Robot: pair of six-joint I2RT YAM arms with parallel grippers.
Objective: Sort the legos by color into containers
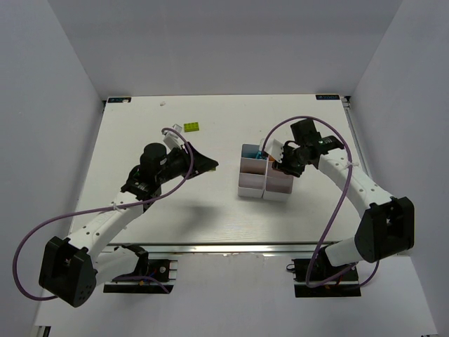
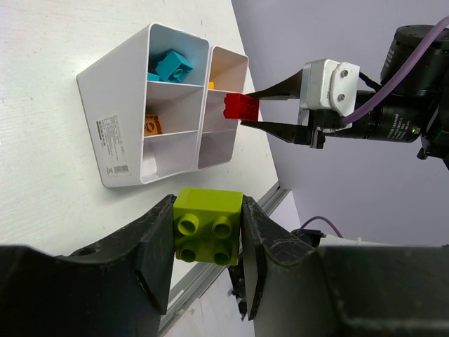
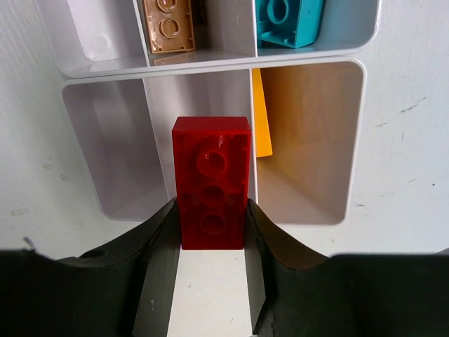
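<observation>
The white block of bins (image 1: 254, 184) stands right of the table's middle. My right gripper (image 1: 279, 163) is shut on a red brick (image 3: 211, 182) and holds it just above the block, over the middle bin of its row. Other bins hold a cyan brick (image 3: 289, 21), an orange brick (image 3: 168, 24) and a yellow-orange piece (image 3: 261, 119). My left gripper (image 1: 210, 167) is shut on a lime green brick (image 2: 208, 226) above the table, left of the bins (image 2: 126, 133). The red brick (image 2: 240, 107) also shows in the left wrist view. Another lime brick (image 1: 191, 127) lies far back.
A small white object (image 1: 177, 128) lies next to the far lime brick. A metal rail (image 1: 231, 247) runs along the table's near edge. Grey walls close in the left, right and far sides.
</observation>
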